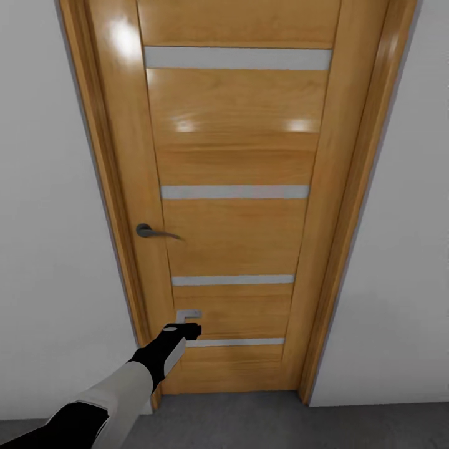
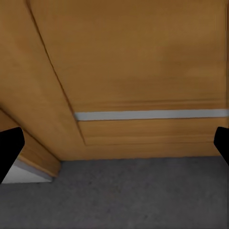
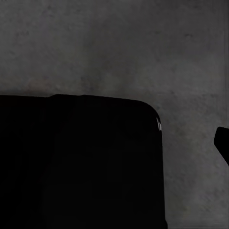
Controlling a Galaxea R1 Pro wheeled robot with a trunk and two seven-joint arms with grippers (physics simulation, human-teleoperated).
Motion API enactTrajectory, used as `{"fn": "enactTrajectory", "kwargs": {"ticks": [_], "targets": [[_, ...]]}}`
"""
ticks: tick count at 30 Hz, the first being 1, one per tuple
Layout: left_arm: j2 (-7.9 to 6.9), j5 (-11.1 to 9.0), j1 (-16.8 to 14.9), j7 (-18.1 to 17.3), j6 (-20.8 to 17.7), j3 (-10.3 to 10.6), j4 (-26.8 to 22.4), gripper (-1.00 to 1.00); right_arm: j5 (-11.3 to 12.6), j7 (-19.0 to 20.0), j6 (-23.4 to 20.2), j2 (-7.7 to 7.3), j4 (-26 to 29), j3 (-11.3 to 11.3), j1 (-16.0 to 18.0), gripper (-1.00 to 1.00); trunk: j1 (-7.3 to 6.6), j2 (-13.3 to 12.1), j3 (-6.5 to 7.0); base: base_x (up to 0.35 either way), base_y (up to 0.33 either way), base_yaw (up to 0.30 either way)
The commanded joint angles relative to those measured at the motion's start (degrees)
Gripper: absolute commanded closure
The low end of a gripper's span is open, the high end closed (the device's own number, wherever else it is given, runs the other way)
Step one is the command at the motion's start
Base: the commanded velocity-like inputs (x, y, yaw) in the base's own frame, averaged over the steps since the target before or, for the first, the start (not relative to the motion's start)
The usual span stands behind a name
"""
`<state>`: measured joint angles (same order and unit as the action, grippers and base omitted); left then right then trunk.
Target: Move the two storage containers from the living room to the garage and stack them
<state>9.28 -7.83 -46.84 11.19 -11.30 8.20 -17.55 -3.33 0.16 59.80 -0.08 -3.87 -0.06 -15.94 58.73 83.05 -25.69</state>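
Observation:
The two storage containers are out of view. I face a shut wooden door (image 1: 237, 187) with pale horizontal strips and a dark lever handle (image 1: 153, 232) on its left side. My left arm reaches forward and low, and its gripper (image 1: 189, 324) is close to the door's lower left corner, well below the handle. In the left wrist view the black fingertips (image 2: 9, 152) stand wide apart at the picture's edges, open and holding nothing. One right fingertip (image 3: 222, 143) shows over dark grey floor (image 3: 143, 47), set wide like the left ones.
White walls (image 1: 50, 218) flank the door frame (image 1: 349, 249) on both sides. Dark grey concrete floor (image 1: 249, 424) runs up to the door's foot. A large black part of my own body (image 3: 76, 162) covers much of the right wrist view.

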Motion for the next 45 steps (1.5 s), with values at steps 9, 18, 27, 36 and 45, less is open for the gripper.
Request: {"fn": "enactTrajectory", "kwargs": {"ticks": [9,18,27,36,45], "targets": [[0.02,-0.6,0.0,0.4,-0.3,0.4,-0.1,-1.0,-0.2,0.0,0.2,-0.01,0.0,0.0,0.0,-1.0,0.0,0.0,-0.03,0.0,0.0,-0.016],[0.11,-0.7,0.0,0.3,-0.4,0.4,-0.1,-1.0,-0.1,0.0,0.2,-0.01,-0.1,0.0,0.0,-1.0,0.0,0.0,-0.03,0.166,0.138,-0.001],[0.16,-0.6,0.0,0.4,-0.4,0.5,-0.1,-1.0,-0.2,0.0,0.2,-0.01,-0.1,0.0,0.0,-1.0,0.0,0.0,-0.03,0.213,0.178,0.0],[0.35,-0.7,0.0,0.4,-0.6,0.8,-0.6,-1.0,-0.2,0.0,0.2,-0.01,0.0,0.0,0.0,-1.0,0.0,0.0,-0.03,0.022,0.018,0.0],[0.22,-0.5,-0.1,0.1,-4.0,0.9,-5.8,-1.0,-0.2,0.0,0.2,-0.01,0.0,0.0,0.0,-1.0,0.0,0.0,-0.03,0.0,0.0,0.0]]}}
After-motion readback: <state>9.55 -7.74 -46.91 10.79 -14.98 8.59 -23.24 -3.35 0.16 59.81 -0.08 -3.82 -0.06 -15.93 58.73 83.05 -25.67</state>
